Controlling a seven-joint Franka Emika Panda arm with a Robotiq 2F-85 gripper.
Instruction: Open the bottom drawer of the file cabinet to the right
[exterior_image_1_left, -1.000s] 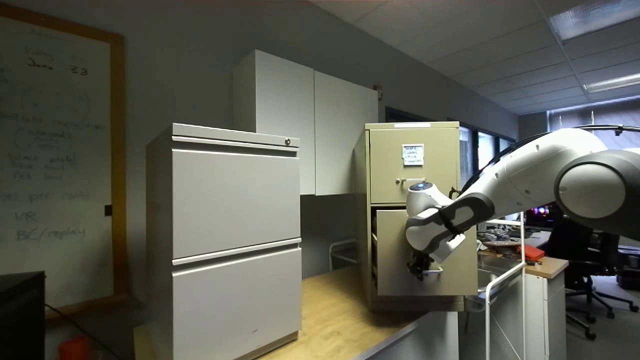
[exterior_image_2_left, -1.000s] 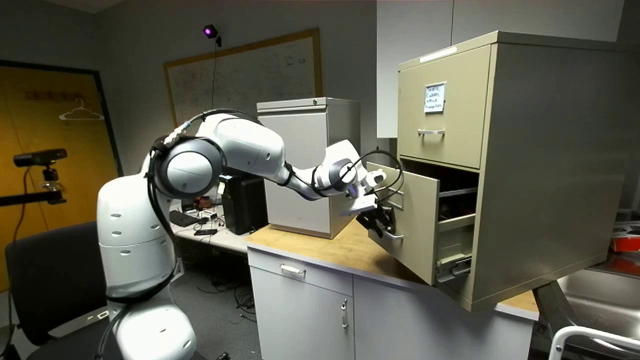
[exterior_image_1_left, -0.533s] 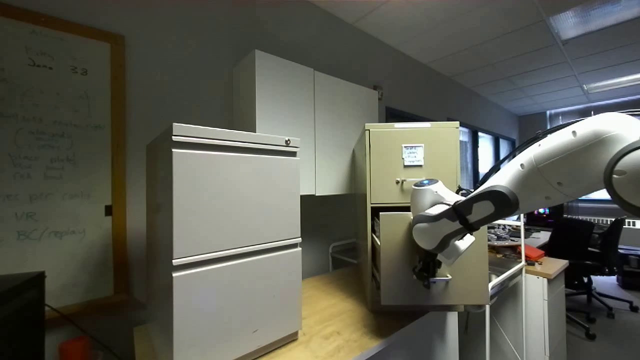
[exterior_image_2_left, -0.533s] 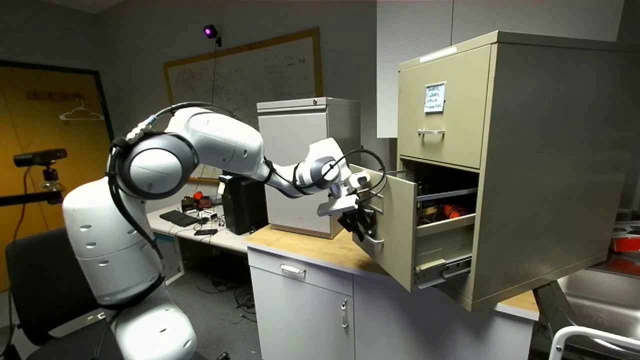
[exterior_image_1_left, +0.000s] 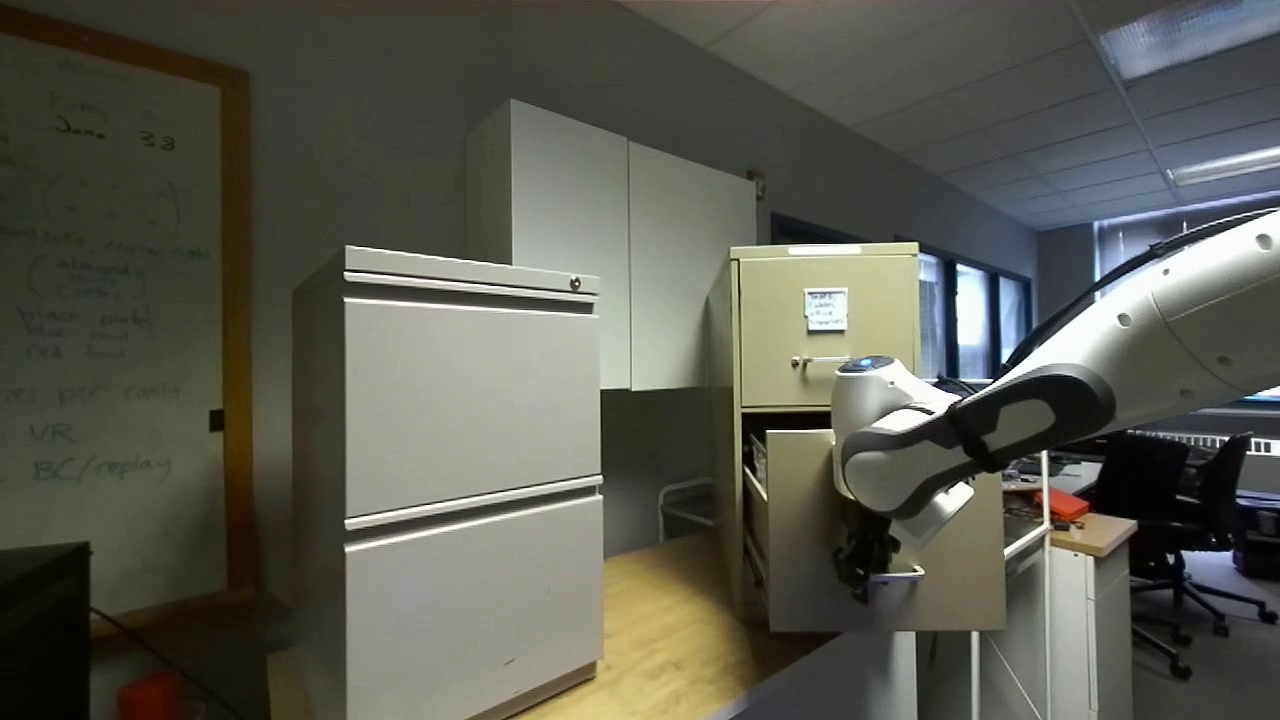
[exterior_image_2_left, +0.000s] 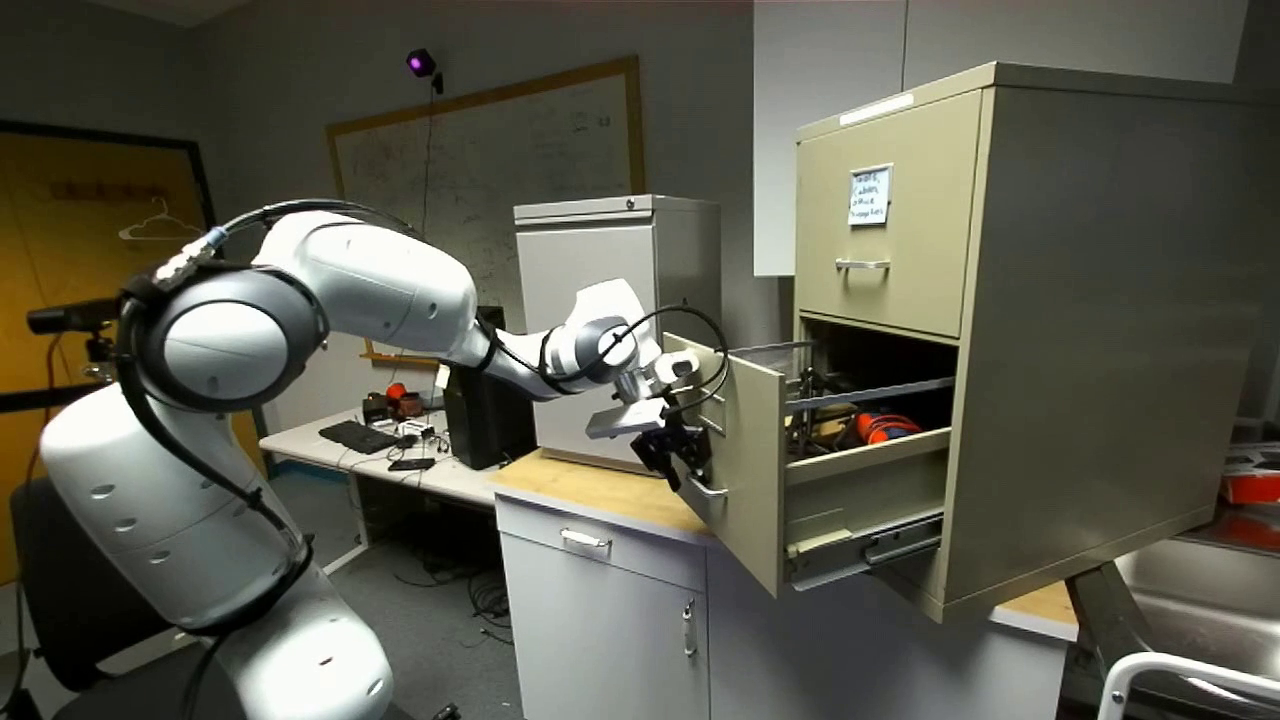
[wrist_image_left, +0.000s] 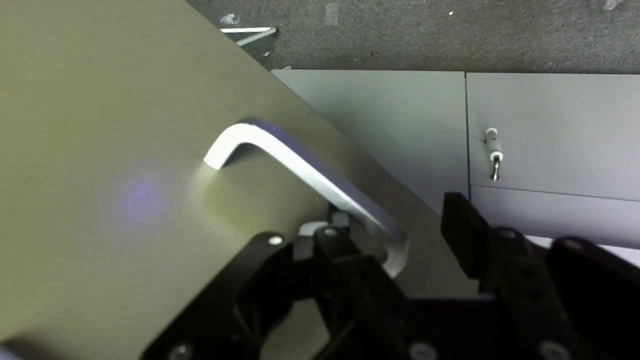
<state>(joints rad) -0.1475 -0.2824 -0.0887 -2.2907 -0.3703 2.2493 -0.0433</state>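
Observation:
The tall tan file cabinet (exterior_image_1_left: 770, 320) shows in both exterior views (exterior_image_2_left: 1100, 330), with a white label on its closed upper drawer. Its bottom drawer (exterior_image_1_left: 800, 530) is pulled well out; its front (exterior_image_2_left: 750, 440) stands clear of the cabinet body. A red-orange item (exterior_image_2_left: 885, 428) and dark things lie inside. My gripper (exterior_image_1_left: 868, 580) is low at the drawer front, at the silver handle (exterior_image_1_left: 905, 574). In the wrist view, the jaws (wrist_image_left: 397, 220) are apart. One fingertip is hooked behind the handle bar (wrist_image_left: 300, 167), near one end; the other finger is away from it.
A pale grey two-drawer cabinet (exterior_image_1_left: 470, 400) stands on the wooden countertop (exterior_image_1_left: 670, 620) beside the tan cabinet. Grey cupboards (exterior_image_2_left: 600, 600) are below the counter. A white rail (exterior_image_1_left: 1045, 500) stands near the drawer's far side. A black chair (exterior_image_2_left: 60, 560) is behind the arm.
The bottom drawer has slid further out, and more of its contents show. My gripper has moved back with the handle, away from the cabinet, as the arm has drawn back. The upper drawer has stayed shut.

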